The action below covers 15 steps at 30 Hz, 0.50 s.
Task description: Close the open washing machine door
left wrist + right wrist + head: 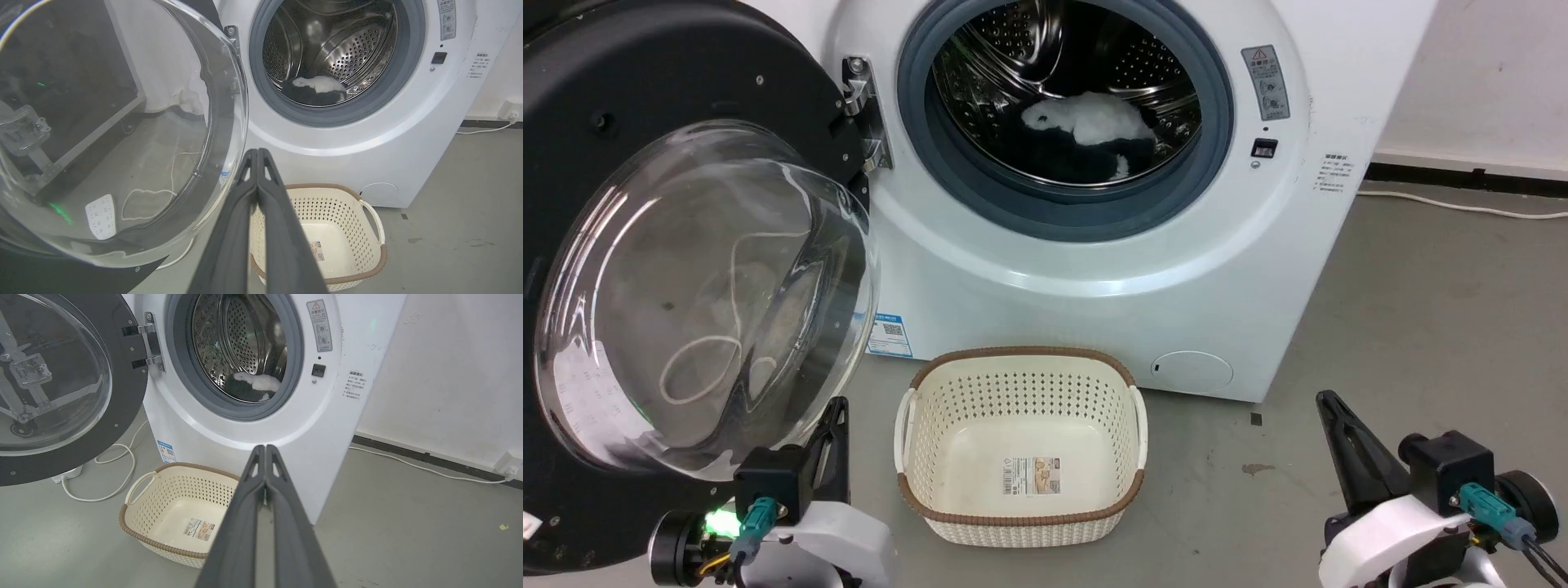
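Note:
The white washing machine (1094,269) stands ahead with its steel drum open and black and white laundry (1094,131) inside. Its door (694,294) is swung wide to the left, black rim and bulging glass bowl facing me. My left gripper (837,406) sits low, just under the bowl's lower edge, fingers pressed together. In the left wrist view the left gripper (258,152) points past the door's glass (122,134) at the machine's front (347,143). My right gripper (1325,398) is shut at the lower right, apart from the machine (253,428), and the right gripper (264,448) holds nothing.
A cream perforated basket (1021,506) with a brown rim sits empty on the grey floor before the machine. A white cable (110,473) loops on the floor under the door. Another cable (429,469) runs along the right wall.

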Motion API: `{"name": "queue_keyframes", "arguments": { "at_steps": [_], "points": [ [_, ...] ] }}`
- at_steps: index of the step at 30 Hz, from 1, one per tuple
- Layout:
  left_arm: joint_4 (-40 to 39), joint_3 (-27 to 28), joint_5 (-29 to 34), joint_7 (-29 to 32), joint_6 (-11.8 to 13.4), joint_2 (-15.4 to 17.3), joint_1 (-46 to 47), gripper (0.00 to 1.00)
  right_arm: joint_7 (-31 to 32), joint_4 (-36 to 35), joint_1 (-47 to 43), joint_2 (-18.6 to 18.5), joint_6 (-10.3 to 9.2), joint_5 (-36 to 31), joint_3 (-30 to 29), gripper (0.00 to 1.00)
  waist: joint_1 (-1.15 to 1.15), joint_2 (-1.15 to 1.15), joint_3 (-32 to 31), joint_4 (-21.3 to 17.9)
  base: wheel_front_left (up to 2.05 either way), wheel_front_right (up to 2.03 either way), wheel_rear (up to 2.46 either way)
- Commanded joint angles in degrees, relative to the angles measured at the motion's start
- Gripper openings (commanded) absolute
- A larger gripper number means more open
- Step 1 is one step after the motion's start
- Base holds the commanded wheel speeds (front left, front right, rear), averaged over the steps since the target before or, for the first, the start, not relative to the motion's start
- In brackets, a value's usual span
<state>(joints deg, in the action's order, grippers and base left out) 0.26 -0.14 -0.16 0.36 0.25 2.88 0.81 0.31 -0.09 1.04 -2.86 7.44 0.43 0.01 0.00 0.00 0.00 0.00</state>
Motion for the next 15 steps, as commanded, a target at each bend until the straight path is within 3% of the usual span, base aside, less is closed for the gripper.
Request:
{"name": "queue_keyframes", "arguments": {
  "at_steps": [1,15],
  "points": [
    [-0.3,0.1,0.2,-0.4,-0.2,0.0,-0.8,0.00,-0.3,0.1,-1.0,0.0,0.05,-0.4,0.0,0.00,0.00,0.00,0.0,0.0,0.00,0.00,0.00],
    [-0.3,0.1,0.2,-0.4,-0.2,0.0,-0.8,0.00,-0.3,0.1,-1.0,0.0,0.05,-0.4,0.0,0.00,0.00,0.00,0.0,0.0,0.00,0.00,0.00]
  ]
}}
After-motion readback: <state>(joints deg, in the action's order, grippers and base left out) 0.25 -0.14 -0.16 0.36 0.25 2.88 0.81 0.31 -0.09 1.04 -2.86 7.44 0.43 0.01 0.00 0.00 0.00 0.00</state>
